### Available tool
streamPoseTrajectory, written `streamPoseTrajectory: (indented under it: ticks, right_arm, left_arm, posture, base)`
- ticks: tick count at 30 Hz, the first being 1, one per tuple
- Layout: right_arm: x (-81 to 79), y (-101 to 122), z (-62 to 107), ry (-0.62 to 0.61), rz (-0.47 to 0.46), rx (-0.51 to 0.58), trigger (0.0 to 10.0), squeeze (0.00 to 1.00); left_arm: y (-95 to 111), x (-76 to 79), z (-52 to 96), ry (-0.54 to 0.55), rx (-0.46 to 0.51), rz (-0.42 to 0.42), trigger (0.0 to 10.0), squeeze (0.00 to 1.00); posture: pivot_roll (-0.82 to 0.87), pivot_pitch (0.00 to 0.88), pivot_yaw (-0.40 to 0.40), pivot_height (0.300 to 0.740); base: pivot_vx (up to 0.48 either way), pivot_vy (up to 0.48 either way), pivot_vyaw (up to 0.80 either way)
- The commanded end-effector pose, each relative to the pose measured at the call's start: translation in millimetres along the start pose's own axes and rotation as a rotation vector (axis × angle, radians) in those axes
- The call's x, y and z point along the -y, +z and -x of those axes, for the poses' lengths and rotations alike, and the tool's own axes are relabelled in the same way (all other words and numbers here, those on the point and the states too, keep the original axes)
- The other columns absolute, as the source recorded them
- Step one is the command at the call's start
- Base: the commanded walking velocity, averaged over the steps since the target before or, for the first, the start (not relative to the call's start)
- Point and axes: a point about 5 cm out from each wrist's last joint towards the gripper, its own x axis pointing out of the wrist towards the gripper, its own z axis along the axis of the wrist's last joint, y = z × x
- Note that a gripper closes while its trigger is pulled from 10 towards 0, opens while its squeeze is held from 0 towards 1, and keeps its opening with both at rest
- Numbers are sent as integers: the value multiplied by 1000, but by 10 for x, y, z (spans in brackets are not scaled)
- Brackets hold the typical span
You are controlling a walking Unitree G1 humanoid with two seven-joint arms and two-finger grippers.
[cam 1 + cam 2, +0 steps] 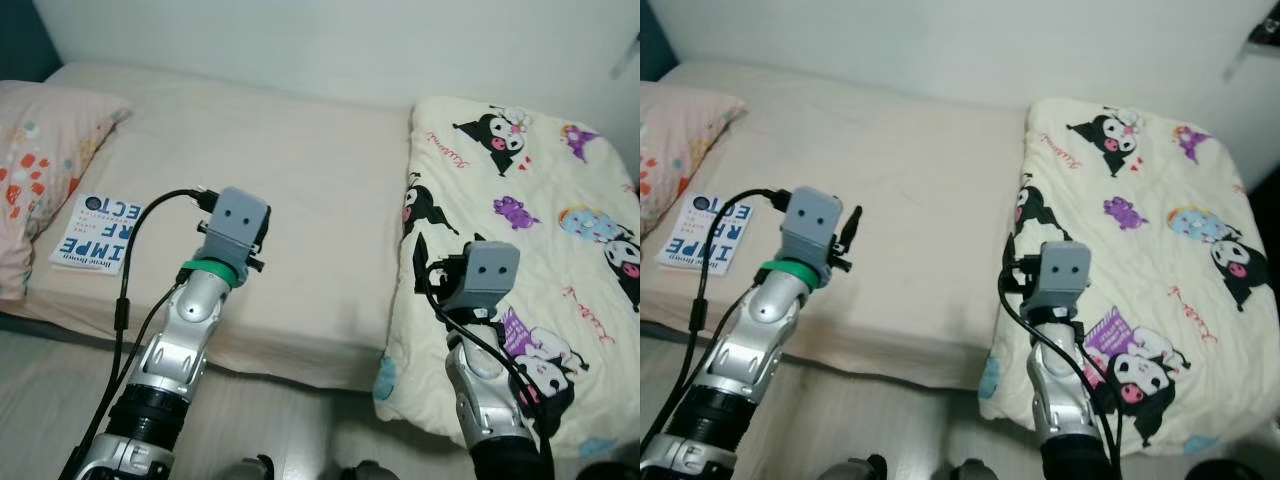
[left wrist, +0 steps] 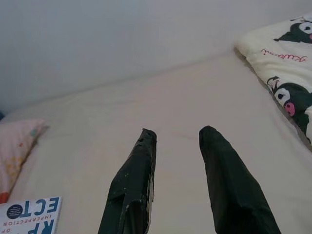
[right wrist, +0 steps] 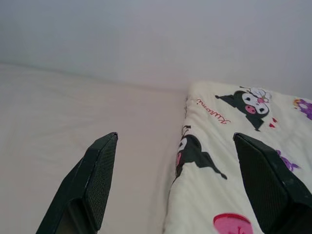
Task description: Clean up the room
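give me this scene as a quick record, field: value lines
surface: bed with beige sheet
blanket: cartoon-print blanket folded on the bed's right side, edge hanging over the front
book: book lying flat near the left end
pillow: pink patterned pillow beside the book
left gripper: open, above bare sheet
right gripper: open wide, over the blanket's edge

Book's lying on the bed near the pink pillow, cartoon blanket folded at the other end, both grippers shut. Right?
Not quite: both grippers are open. The left gripper and right gripper show spread fingers in their wrist views. The book, pillow and blanket are as stated.
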Motion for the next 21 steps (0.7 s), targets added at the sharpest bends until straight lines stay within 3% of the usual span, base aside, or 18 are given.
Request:
streamPoseTrajectory:
  ticks: [1, 10, 13, 17, 19, 20, 21]
  right_arm:
    - [54, -66, 45, -17, 12, -25, 10000, 0]
    - [55, -69, 40, -16, 14, -26, 10000, 0]
    - [24, -117, 57, -9, 13, -51, 10000, 0]
    - [24, -117, 57, -9, 13, -51, 10000, 0]
    - [6, -149, 71, -4, 11, -65, 10000, 0]
    - [-47, -431, 205, 19, 6, -200, 10000, 0]
    - [-47, -431, 205, 19, 6, -200, 10000, 0]
  left_arm:
    - [-24, 73, 11, -29, -7, -8, 10000, 0]
    - [-58, 74, 2, -28, -29, 1, 10000, 0]
    - [-246, 105, 57, -50, -89, 5, 10000, 0]
    - [-246, 105, 57, -50, -89, 5, 10000, 0]
    - [-342, 115, 88, -57, -119, 6, 10000, 0]
    - [-673, 136, 209, -51, -232, 3, 10000, 0]
    - [-673, 136, 209, -51, -232, 3, 10000, 0]
  posture:
    - [-62, 44, 59, 732]
    - [-62, 41, 59, 732]
    - [-63, 42, 62, 732]
    - [-63, 42, 62, 732]
    - [-63, 42, 62, 732]
    - [-68, 40, 56, 732]
    - [-68, 40, 56, 732]
  base:
    - [0, -326, 0]
    - [0, 0, 0]
    - [0, 0, 0]
    - [0, 0, 0]
    - [0, 0, 0]
    - [0, 0, 0]
    - [0, 0, 0]
